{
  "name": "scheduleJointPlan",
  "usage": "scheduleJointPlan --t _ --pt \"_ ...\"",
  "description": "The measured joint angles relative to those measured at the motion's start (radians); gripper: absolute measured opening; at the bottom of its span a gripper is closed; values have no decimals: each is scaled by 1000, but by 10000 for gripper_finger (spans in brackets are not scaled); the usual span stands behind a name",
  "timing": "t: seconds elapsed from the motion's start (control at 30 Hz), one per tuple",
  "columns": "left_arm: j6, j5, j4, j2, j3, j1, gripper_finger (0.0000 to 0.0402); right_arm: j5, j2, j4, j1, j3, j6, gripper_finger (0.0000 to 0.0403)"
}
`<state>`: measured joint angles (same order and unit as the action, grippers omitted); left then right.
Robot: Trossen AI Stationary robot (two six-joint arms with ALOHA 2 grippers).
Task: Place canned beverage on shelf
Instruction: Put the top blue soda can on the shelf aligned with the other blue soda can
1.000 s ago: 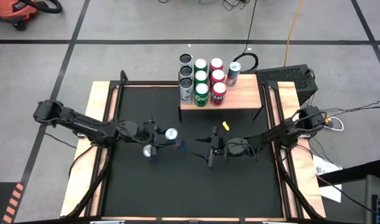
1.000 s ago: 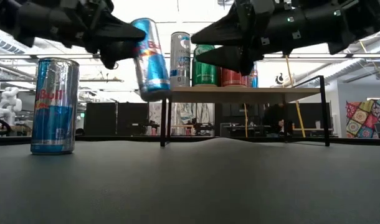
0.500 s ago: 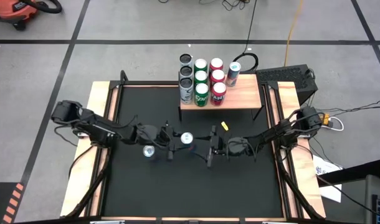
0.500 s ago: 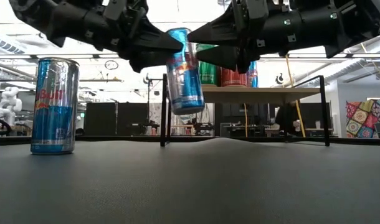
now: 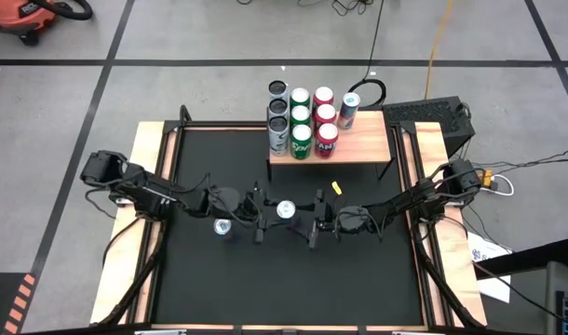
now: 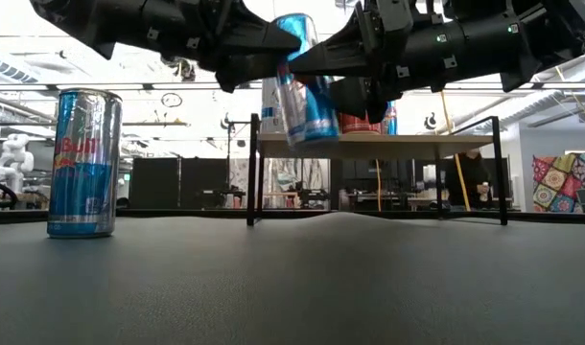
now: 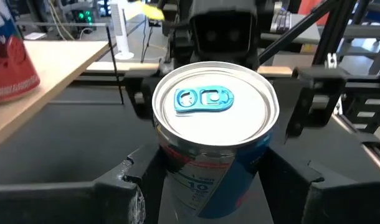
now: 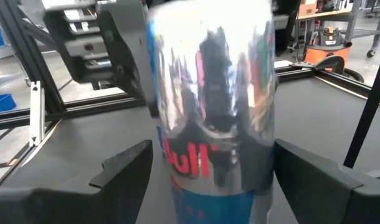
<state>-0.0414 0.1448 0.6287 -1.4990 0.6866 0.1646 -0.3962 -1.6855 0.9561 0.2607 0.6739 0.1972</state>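
Observation:
A blue-and-silver canned beverage [image 5: 285,210] hangs above the middle of the black table, with my left gripper [image 5: 275,212] shut on it. My right gripper [image 5: 303,220] faces it from the table's right, open; its fingers [image 8: 124,168] stand on either side of the can without touching. A second blue can [image 6: 83,163] stands upright on its base on the table at the left. At the far edge, the wood-topped shelf [image 5: 363,146] carries several upright cans. My left gripper pinches the can's side wall [image 7: 177,168] between its two fingers, below the silver top [image 7: 215,102]. The fingers come level from the table's left. The can is lifted clear of the table and tilted, its top leaning toward my left gripper [image 6: 273,43].
A small yellow piece [image 5: 337,188] is up in the air by my right gripper. The shelf's thin black legs [image 6: 254,172] stand at the far side. Wooden rails [image 5: 155,158] border the table left and right.
My left gripper has carried the can toward the table's right, away from the standing can and in between my right gripper's fingers. The can has stayed lifted and tilted.

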Motion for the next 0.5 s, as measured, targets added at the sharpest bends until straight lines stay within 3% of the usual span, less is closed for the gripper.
scheduleJointPlan --t 0.23,0.5 --pt "-2 -15 2 0 12 -1 201 -49 0 1 0 0 4 304" --pt "-6 -15 0 0 12 -1 202 -44 0 4 1 0 7 217"
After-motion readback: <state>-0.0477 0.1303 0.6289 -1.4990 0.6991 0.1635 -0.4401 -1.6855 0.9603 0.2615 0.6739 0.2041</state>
